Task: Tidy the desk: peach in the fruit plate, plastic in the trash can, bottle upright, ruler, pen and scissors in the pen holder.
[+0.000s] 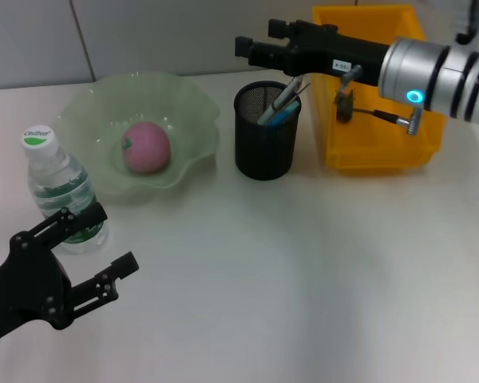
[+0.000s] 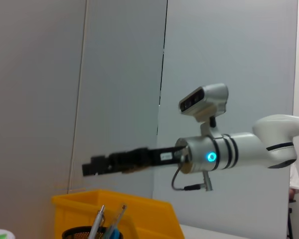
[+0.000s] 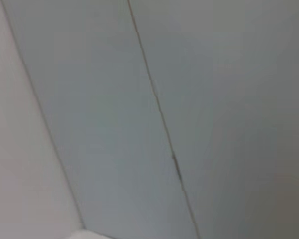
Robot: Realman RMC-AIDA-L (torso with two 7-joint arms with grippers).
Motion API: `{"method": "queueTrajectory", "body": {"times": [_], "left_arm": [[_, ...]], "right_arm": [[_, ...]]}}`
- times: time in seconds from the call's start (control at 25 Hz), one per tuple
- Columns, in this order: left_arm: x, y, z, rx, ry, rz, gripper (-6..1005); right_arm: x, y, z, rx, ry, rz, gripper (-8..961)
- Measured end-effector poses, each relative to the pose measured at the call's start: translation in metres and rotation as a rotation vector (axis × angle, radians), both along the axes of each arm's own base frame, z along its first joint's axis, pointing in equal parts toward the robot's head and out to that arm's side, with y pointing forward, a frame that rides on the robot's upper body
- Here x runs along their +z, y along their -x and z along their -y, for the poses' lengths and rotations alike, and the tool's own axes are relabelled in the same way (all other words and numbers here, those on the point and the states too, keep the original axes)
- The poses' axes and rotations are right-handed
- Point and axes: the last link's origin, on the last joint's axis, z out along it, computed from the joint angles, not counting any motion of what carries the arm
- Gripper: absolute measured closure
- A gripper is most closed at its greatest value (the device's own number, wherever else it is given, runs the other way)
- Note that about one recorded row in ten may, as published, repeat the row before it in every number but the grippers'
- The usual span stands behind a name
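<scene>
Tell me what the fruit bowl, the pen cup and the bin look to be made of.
The pale-green wavy-rimmed bowl looks like translucent glass, possibly plastic: the desk's tone shows through its glossy walls. The black cylindrical pen cup is wire mesh, probably metal; fine holes show in its wall. The bright yellow rectangular bin looks like opaque moulded plastic with a smooth, slightly shiny face.

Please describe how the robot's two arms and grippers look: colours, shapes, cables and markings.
The left gripper is matte black with angular, skeleton-like fingers. The right gripper is also black and boxy, with a small white label. The right arm behind it is a silver-white cylinder with dark rings, a glowing cyan light and a thin dark cable; a white camera module sits on it.
</scene>
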Motion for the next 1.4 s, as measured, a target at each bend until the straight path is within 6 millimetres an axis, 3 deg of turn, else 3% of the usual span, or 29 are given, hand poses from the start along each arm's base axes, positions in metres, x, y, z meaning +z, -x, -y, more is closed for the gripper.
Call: {"method": "queueTrajectory", "body": {"times": [0.16, 0.36, 0.56, 0.68, 0.92, 1.4], "left_arm": [[-0.002, -0.001, 0.001, -0.001, 0.017, 0.004, 214], [-0.008, -0.005, 0.003, -0.018, 0.100, -0.005, 214], [-0.011, -0.010, 0.002, -0.051, 0.250, -0.050, 214], [-0.011, -0.012, 0.001, -0.054, 0.278, -0.059, 214], [-0.019, -0.024, -0.012, -0.069, 0.458, -0.150, 214], [-0.018, -0.026, -0.020, -0.075, 0.454, -0.180, 214]], "right_arm": [[0.011, -0.005, 0.020, 0.048, 0.033, -0.100, 149], [0.022, -0.020, 0.062, 0.143, 0.154, -0.162, 140], [0.028, -0.052, 0.106, 0.181, 0.344, -0.105, 138], [0.023, -0.070, 0.122, 0.158, 0.435, -0.036, 138], [0.010, -0.087, 0.137, 0.133, 0.541, 0.081, 138], [0.008, -0.088, 0.136, 0.163, 0.535, 0.119, 138]]}}
